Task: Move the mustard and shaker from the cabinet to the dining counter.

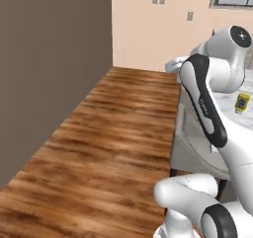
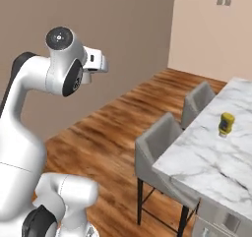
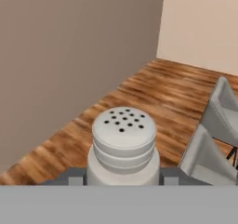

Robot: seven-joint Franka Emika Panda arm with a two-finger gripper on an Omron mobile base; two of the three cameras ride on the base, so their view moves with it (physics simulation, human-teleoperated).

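Here, dining counter (image 2: 206,157) at 4 o'clock in right base view, marble top cut off by the right and bottom edges; in left base view mostly hidden behind the white arm, only a sliver at 3 o'clock. Two grey stools (image 2: 160,142) tucked along its near edge, legs of the farther one hidden behind the nearer. Wood floor (image 1: 108,143) running toward the beige wall.

Mustard (image 2: 226,123) upside down on the marble, long axis vertical, narrow cap end down, well in from the stool-side edge; in left base view (image 1: 241,102) small at 3 o'clock, label blurred.

Shaker (image 3: 123,146) at 6 o'clock in hand view, long axis along the gripper's line of sight, perforated domed top toward the camera; lower body hidden behind the grey gripper body. Gripper (image 3: 123,179) pinching the shaker, dark fingers (image 3: 74,176) barely showing at 8 and 4 o'clock against its sides. In right base view the hand sits high at 11 o'clock, jaws hidden.
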